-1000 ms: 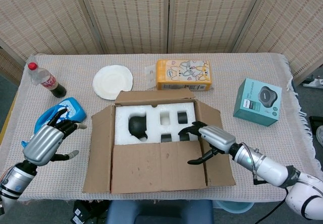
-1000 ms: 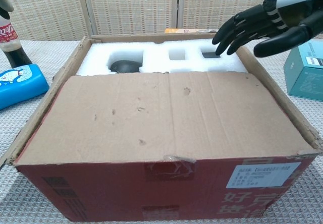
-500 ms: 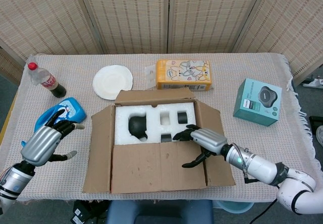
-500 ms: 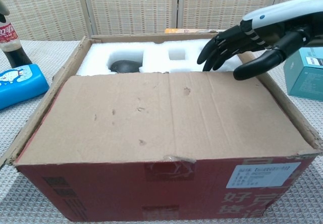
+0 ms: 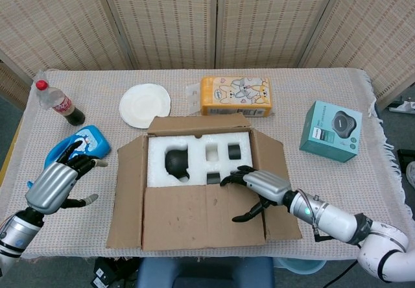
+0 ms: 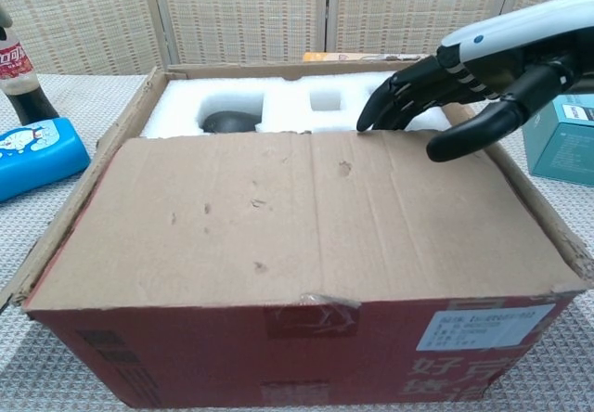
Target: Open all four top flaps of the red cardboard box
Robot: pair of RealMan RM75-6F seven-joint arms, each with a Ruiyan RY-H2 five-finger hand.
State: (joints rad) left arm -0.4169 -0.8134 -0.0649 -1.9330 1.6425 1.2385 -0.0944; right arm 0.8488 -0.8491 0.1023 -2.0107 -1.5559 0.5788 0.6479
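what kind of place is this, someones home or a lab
Most likely a lab or test room, not a home: woven folding screens fence off one cloth-covered table, and unrelated props, like a cola bottle and tissue pack, surround the red cardboard box.

Matt cardboard box [image 5: 194, 216], white foam insert [image 5: 194, 148], woven tablecloth [image 5: 324, 171]

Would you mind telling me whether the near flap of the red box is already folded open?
No, the near flap lies flat over the red box, covering its front half.
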